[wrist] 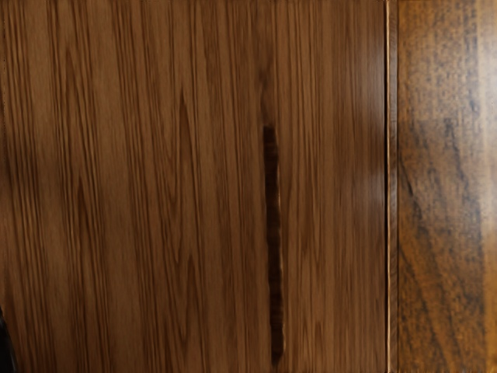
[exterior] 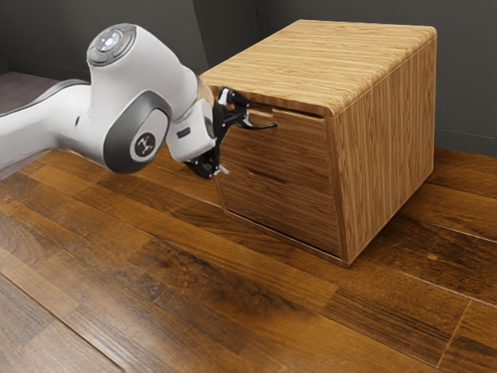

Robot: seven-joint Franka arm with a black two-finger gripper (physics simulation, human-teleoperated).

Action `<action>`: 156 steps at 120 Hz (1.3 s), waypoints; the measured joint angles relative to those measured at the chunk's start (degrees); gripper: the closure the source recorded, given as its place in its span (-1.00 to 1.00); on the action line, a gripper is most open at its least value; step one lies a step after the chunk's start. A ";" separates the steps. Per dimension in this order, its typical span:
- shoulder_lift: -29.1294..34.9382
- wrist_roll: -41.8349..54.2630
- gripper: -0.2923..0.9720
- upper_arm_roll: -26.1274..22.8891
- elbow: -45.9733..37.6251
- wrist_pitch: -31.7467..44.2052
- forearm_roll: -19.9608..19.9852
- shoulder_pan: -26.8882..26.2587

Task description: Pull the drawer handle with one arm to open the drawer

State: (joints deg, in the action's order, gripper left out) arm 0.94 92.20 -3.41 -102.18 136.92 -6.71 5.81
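Step in hand: get hold of the handle (exterior: 262, 125) and pull. The gripper (exterior: 241, 115) is right at the handle's near end, up by the top edge of the drawer (exterior: 295, 151) front, near the middle of that edge. I cannot tell how far open it is or whether it has the bar, since the black parts merge in the exterior view. The drawer is the upper one in the cabinet (exterior: 380, 132). Its front looks about flush with the cabinet face, maybe a crack out, so I judge the opening barely begun, if at all. To do it well, I'd confirm a hold on both sides of the bar before hauling. Then pull straight out along the drawer's slide, back toward the arm's base, level, no lift or twist, or the thin bar may slip free or the drawer bind. Slow steady draw: the cabinet seems to just stand on the floor (exterior: 233, 311), so a jerk might drag the whole box instead. Around: the wrist view faces the lower front, which has a dark slot (wrist: 271, 249) in it below the hand, with a strip of floor past the cabinet's bottom edge. In the way of the pull I judge only the arm itself, its bulky links right behind the hand, so I'd watch joint room as it backs off. A dark wall (exterior: 62, 31) is behind, well apart.
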 joint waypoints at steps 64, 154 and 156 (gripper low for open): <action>14.47 2.44 -0.51 2.80 -13.83 -1.26 1.05 -1.16; 30.47 3.12 -0.43 3.03 -27.97 -3.04 2.73 -1.27; 31.03 3.12 -0.41 3.01 -28.33 -3.13 2.78 -1.26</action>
State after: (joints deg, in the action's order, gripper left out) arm 31.97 95.32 -0.39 -130.52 133.79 -3.94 4.55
